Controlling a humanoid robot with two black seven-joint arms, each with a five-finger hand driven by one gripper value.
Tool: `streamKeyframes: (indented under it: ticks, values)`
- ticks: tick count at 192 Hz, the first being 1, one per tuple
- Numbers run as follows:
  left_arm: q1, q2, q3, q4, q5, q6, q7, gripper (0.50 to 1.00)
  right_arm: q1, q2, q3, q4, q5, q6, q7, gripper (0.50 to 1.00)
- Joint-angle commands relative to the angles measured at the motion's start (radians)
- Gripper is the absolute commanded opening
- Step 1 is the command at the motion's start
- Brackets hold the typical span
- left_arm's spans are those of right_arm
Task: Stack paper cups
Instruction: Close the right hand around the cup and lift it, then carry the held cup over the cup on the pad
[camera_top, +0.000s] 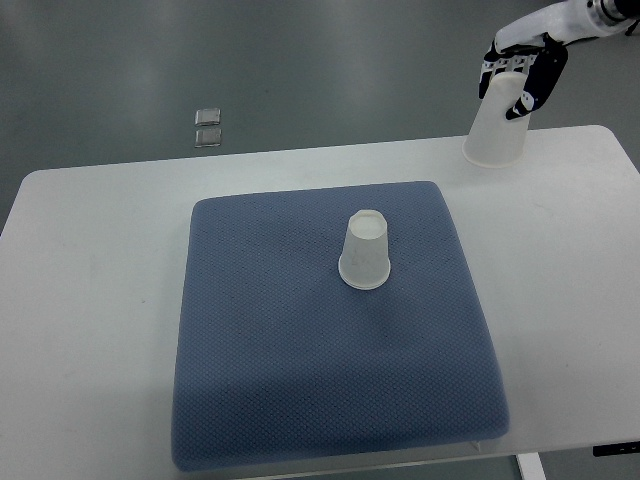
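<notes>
Matt translucent cups (364, 250), dimpled blue cloth mat (330, 340), smooth white table (90, 300).

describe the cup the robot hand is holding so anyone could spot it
Start at the white table and go to its far right corner, beyond the blue mat. An upside-down paper cup is in the air there, gripped by the right robot hand; the other cup sits untouched on the mat.

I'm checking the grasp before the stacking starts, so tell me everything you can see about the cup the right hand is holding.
The held cup is pale, translucent white, paper-like, upside down with its wide rim lowest. It tilts, its top leaning toward the right hand, whose dark fingers wrap its upper part. It is in the air by the white table's far right edge, rim well above the surface, off the blue mat.
</notes>
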Motion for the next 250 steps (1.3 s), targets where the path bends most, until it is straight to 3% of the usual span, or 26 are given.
streamKeyframes:
  ticks: [1, 34, 89, 186, 250]
  values:
    - [0.0, 0.0, 0.001, 0.0, 0.0, 0.0, 0.0, 1.0, 0.13, 0.005, -0.031, 0.026, -0.005, 0.068, 0.0, 0.619]
    - [0.0, 0.0, 0.001, 0.0, 0.0, 0.0, 0.0, 1.0, 0.203, 0.008, -0.036, 0.092, -0.002, 0.076, 0.0, 0.621]
    - [0.0, 0.0, 0.001, 0.0, 0.0, 0.0, 0.0, 1.0, 0.205, 0.046, -0.019, 0.107, 0.051, 0.059, 0.0, 0.619]
    - [0.0, 0.0, -0.002, 0.002, 0.0, 0.001, 0.0, 1.0, 0.194, 0.29, -0.02, 0.127, 0.307, -0.061, 0.0, 0.619]
    - [0.0, 0.0, -0.002, 0.002, -0.001, 0.001, 0.0, 1.0, 0.168, 0.305, -0.025, 0.196, 0.311, -0.105, 0.0, 0.619]
